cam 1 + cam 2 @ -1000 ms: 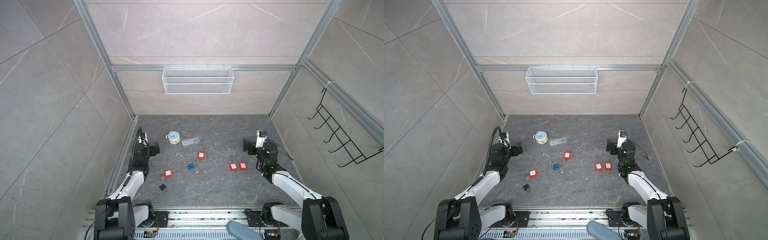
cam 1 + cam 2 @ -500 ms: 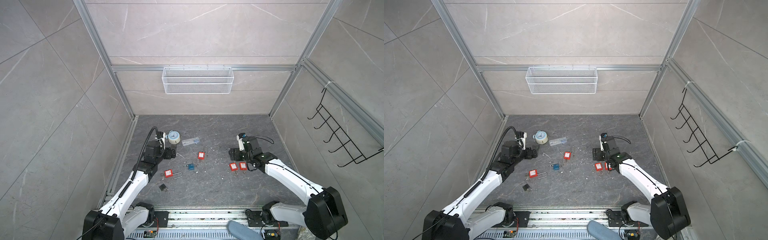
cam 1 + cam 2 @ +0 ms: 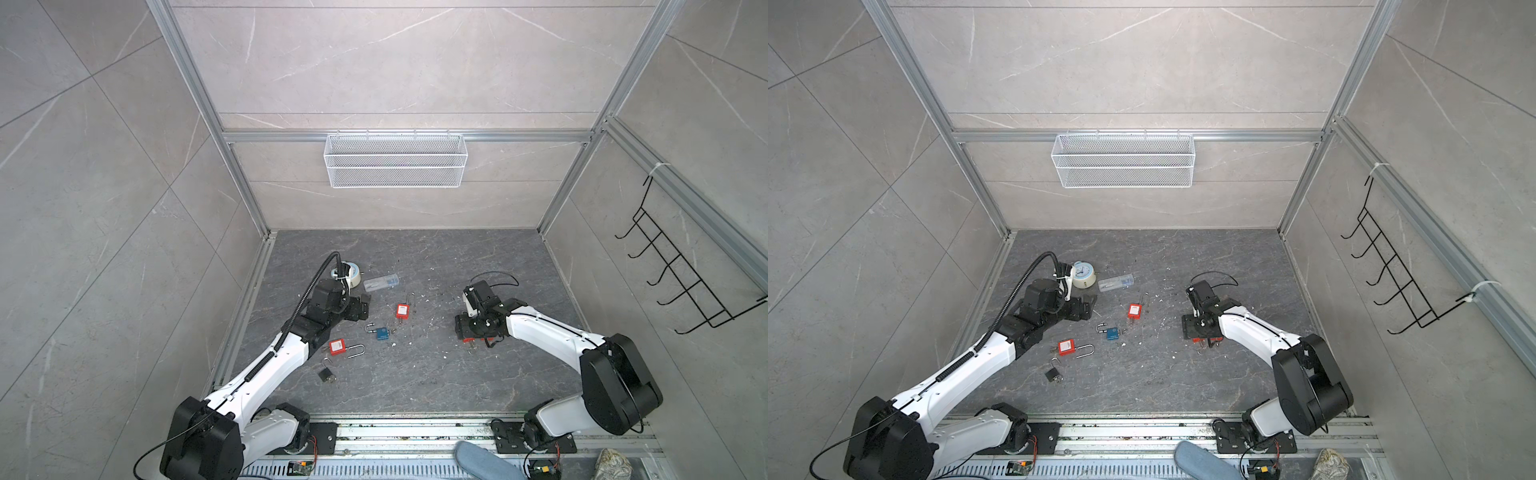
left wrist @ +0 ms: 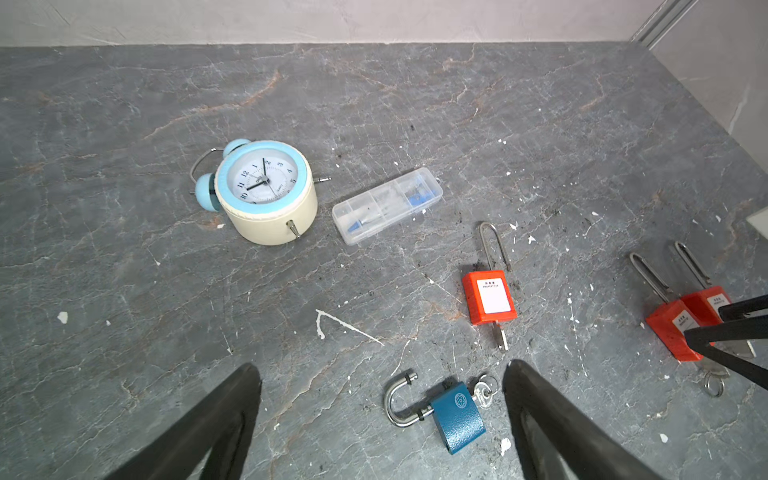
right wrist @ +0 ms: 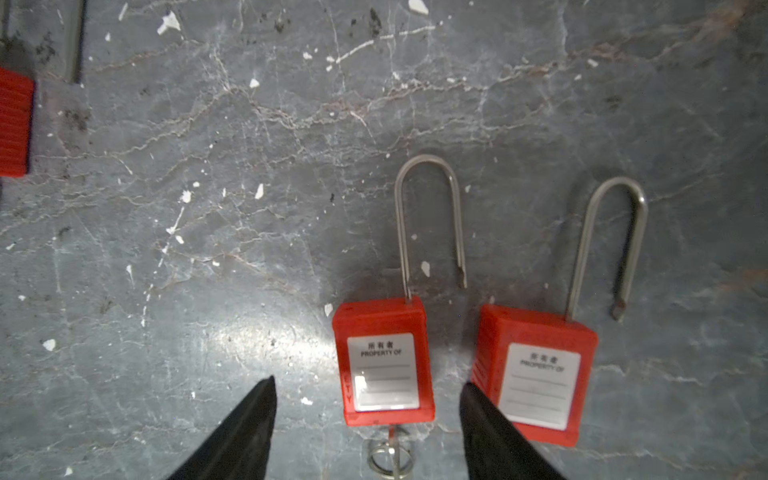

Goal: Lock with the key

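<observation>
Two red padlocks lie side by side on the grey floor, shackles open. My right gripper (image 5: 368, 382) hangs open just above the left one (image 5: 384, 365); its fingertips straddle the body without touching it. That padlock's key (image 5: 388, 457) sticks out of its base on a ring. The other red padlock (image 5: 536, 374) lies just outside one finger. My left gripper (image 4: 381, 365) is open and empty near a blue padlock (image 4: 457, 415), whose shackle is open and whose key (image 4: 484, 392) is in its base. In both top views the grippers (image 3: 363, 307) (image 3: 1192, 328) are low over the floor.
A third red padlock (image 3: 402, 310) lies mid-floor, a fourth (image 3: 337, 346) and a small black padlock (image 3: 325, 375) beside my left arm. An alarm clock (image 4: 266, 191) and a clear plastic case (image 4: 386, 205) sit further back. A wire basket (image 3: 395, 160) and a hook rack (image 3: 681, 282) hang on the walls.
Both arms have swung in from the side walls toward the middle. The right gripper has come down over the two red padlocks and its jaws have narrowed. The left gripper now nears the blue padlock.
</observation>
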You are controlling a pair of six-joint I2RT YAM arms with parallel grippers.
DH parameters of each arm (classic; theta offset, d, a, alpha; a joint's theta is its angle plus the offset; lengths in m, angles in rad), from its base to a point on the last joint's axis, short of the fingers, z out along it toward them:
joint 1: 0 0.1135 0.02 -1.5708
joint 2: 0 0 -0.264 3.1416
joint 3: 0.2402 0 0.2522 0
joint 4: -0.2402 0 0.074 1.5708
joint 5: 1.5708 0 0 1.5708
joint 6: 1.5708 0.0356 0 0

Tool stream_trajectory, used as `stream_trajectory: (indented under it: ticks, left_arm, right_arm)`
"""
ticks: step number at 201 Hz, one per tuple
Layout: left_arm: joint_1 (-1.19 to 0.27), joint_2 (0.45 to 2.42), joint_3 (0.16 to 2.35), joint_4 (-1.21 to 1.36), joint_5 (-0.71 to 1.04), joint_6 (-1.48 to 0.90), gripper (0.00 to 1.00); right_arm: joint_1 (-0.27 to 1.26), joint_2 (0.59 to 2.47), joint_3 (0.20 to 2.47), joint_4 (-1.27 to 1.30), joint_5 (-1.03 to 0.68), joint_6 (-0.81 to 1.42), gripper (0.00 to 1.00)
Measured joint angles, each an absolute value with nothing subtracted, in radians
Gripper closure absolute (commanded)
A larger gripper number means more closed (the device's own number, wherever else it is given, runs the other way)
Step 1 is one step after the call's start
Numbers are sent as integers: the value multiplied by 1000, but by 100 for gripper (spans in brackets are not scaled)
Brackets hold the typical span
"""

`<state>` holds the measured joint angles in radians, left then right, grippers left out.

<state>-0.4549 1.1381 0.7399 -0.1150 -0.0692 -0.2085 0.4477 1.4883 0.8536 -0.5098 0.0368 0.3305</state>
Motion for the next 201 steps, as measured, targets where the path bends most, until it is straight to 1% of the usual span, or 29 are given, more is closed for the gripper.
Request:
stream_trajectory:
  ticks: [19,81,96,128,172,201]
  left_arm:
    - [-458,1142,740,-120,-72,-208,7]
    - [-471,1153,740,-133,-75,-208,7]
    - [-473,1153,740,-135,-75,-208,7]
    - [-479,1165,748,-136,-77,-206,7]
    - [-489,1177,760,-136,-77,-205,7]
    - [-492,1183,768,-140,-77,-205,7]
  right_arm:
    - [452,1515,865,-521,37,338,35]
    - [457,1583,884,-529,64,356,36]
    - [458,1596,886,-529,67,363,37]
    - [460,1622,898,-528,67,368,42]
    - [470,1631,904,-531,67,371,52]
    - [479,1631,913,-537,67,371,53]
